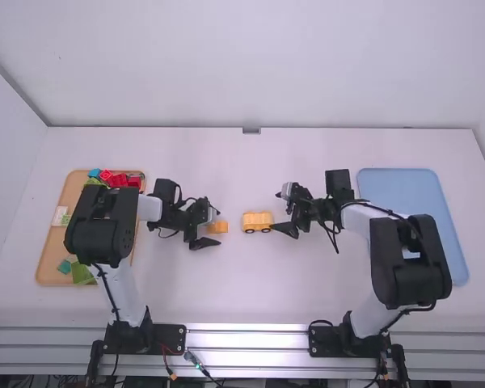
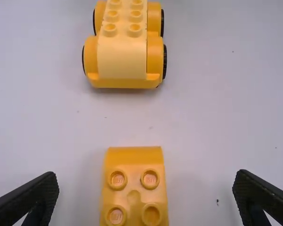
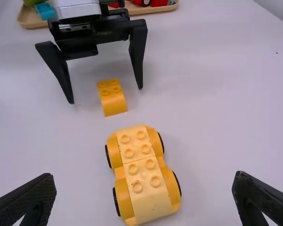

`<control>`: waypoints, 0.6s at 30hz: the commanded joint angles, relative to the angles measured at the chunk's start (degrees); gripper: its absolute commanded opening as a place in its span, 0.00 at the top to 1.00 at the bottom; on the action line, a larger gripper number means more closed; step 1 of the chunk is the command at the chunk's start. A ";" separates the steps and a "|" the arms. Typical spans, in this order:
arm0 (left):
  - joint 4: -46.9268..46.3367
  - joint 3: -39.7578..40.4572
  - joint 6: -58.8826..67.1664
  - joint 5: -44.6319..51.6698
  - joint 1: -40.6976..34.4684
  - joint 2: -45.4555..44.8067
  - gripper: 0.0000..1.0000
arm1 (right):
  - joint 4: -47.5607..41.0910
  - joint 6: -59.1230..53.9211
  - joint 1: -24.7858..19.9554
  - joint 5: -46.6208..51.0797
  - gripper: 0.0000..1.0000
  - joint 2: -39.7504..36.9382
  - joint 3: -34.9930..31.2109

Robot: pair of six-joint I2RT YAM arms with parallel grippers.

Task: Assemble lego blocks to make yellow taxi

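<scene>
Left of centre in the high view, the block [image 2: 134,193] lies between the spread fingers of the left gripper [image 1: 219,227], touching neither. The car [image 1: 257,219] sits at the centre, beyond that gripper's tips and just beside the right gripper [image 1: 276,212], its fingers also wide apart. The left arm [image 1: 101,230] bends in from the lower left, the right arm [image 1: 408,263] from the lower right, tips facing.
</scene>
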 commanded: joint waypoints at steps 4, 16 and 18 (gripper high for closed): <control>1.49 -0.33 -0.87 0.04 0.39 0.50 0.01 | -0.04 -0.33 0.98 -1.77 0.01 0.79 -0.48; 2.54 -0.37 -2.99 -2.14 0.35 0.87 0.40 | -0.07 -0.28 0.96 -1.79 0.01 0.79 -0.48; 2.60 -0.52 -3.02 -2.14 0.35 0.87 0.45 | -0.04 -0.28 0.94 -1.84 0.01 0.79 -0.48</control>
